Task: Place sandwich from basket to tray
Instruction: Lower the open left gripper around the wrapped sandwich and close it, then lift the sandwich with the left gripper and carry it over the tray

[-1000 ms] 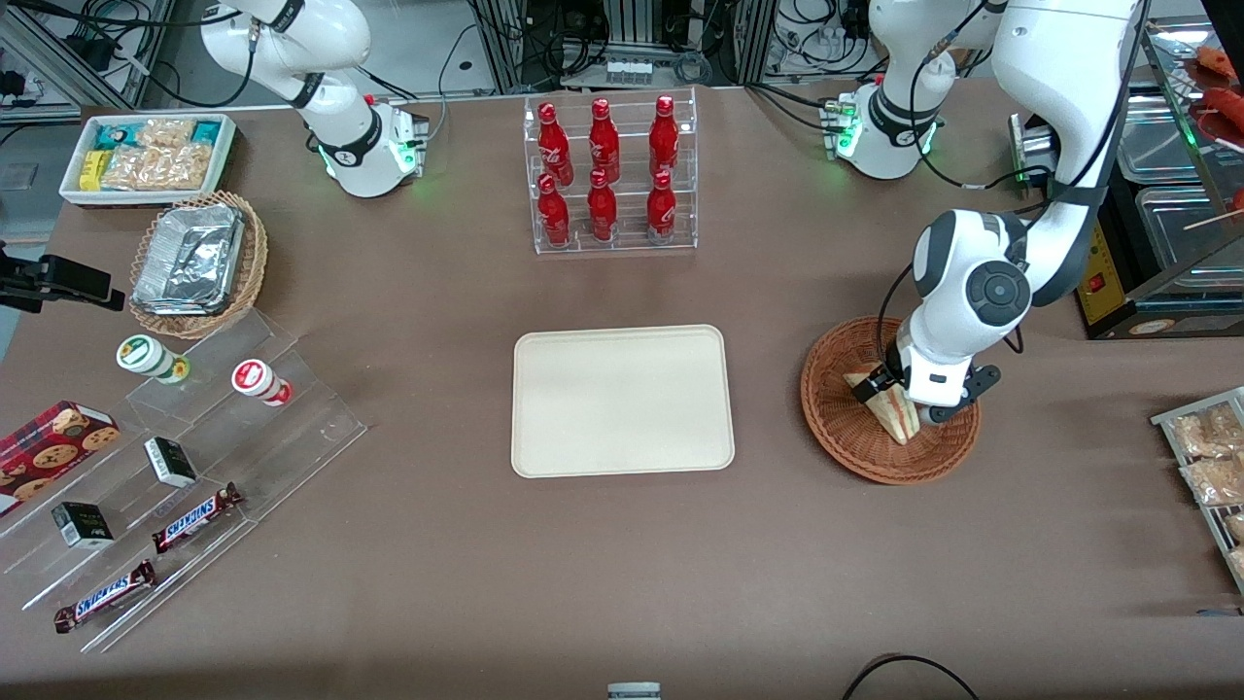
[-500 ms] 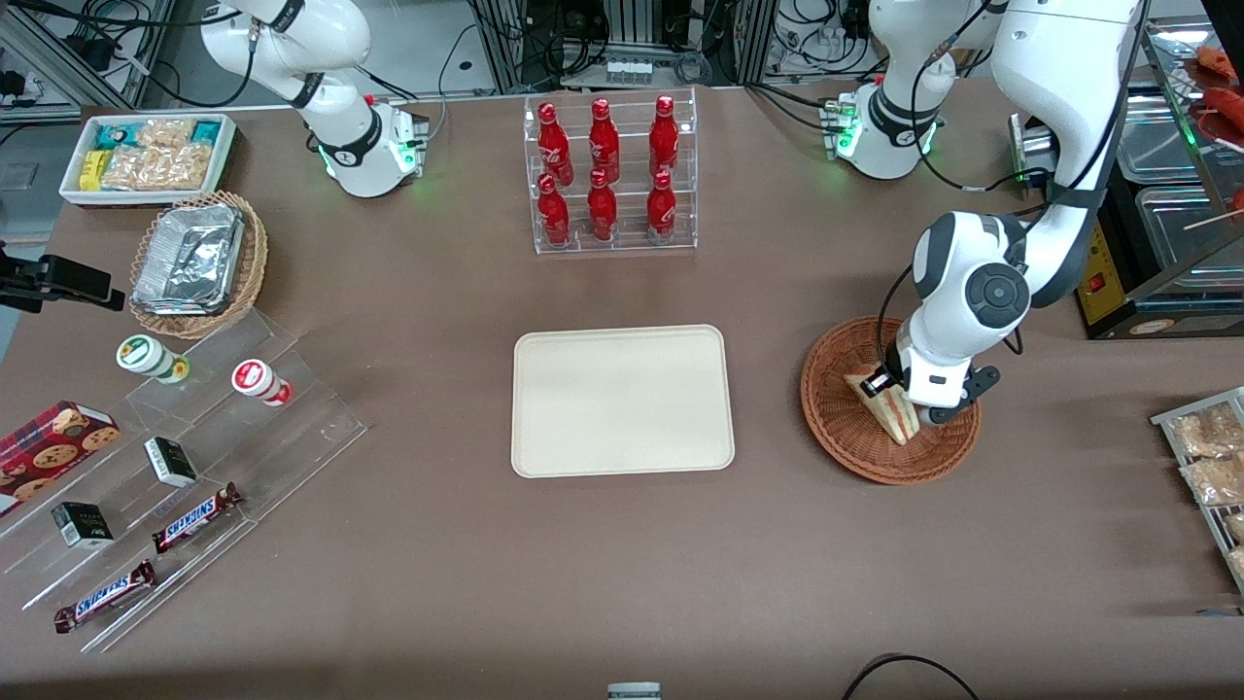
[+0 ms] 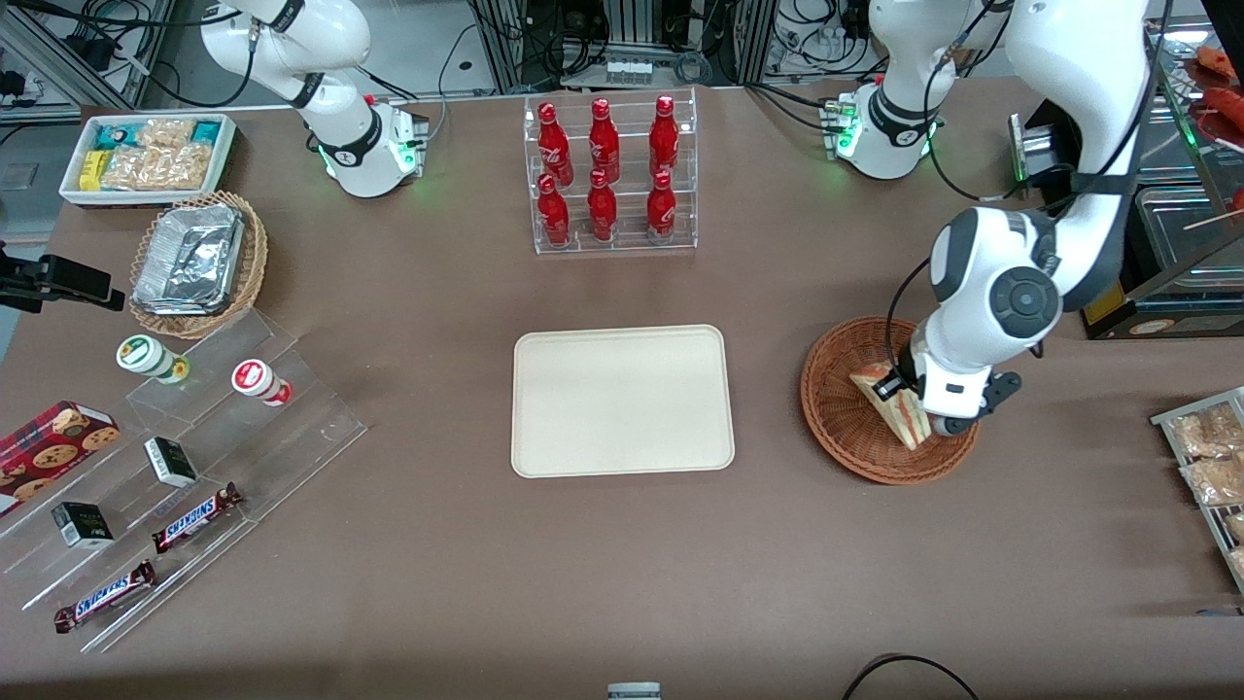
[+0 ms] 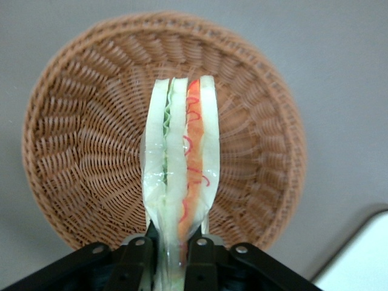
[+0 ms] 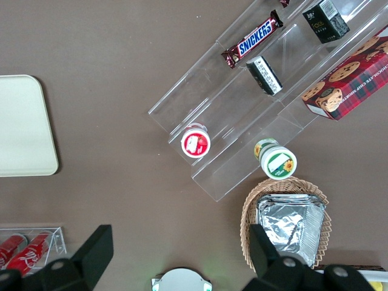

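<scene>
My left gripper (image 3: 909, 403) is shut on the sandwich (image 3: 896, 401), a pale bread wedge with red-orange and green filling. It holds the wedge just above the reddish-brown woven basket (image 3: 844, 418). In the left wrist view the black fingers (image 4: 136, 267) pinch the sandwich (image 4: 182, 157) at its narrow end, and the basket (image 4: 79, 151) lies below it. The cream tray (image 3: 622, 401) lies flat beside the basket, toward the parked arm's end of the table. One corner of the tray (image 4: 357, 254) shows in the left wrist view, and its edge (image 5: 24, 127) in the right wrist view.
A clear rack of red bottles (image 3: 607, 175) stands farther from the front camera than the tray. Toward the parked arm's end are a tan basket of foil containers (image 3: 194, 262), a white snack bin (image 3: 146, 156) and clear stepped shelves (image 3: 194, 467) with snacks. A metal rack of packets (image 3: 1210, 457) sits at the working arm's end.
The left gripper has risen slightly with the sandwich in it, lifting the wedge off the basket floor and shifting a little toward the working arm's end.
</scene>
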Action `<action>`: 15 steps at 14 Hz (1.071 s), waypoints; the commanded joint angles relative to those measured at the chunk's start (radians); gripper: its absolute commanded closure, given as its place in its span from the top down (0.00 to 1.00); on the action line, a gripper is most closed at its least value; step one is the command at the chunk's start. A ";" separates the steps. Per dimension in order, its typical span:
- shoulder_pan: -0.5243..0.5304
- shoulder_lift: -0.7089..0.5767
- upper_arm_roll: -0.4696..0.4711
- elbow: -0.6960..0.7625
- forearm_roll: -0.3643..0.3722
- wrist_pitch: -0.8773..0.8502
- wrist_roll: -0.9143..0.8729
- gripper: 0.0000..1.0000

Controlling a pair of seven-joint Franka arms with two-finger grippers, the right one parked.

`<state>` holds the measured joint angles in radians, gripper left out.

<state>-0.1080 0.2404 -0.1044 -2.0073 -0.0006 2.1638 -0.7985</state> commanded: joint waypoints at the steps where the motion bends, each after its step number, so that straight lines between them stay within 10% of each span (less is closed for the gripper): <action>1: -0.015 0.003 0.002 0.079 0.008 -0.059 0.007 0.00; 15: -0.286 0.382 -0.098 0.500 -0.107 -0.061 -0.001 0.00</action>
<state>-0.3493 0.5368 -0.2088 -1.6292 -0.0735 2.1263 -0.7799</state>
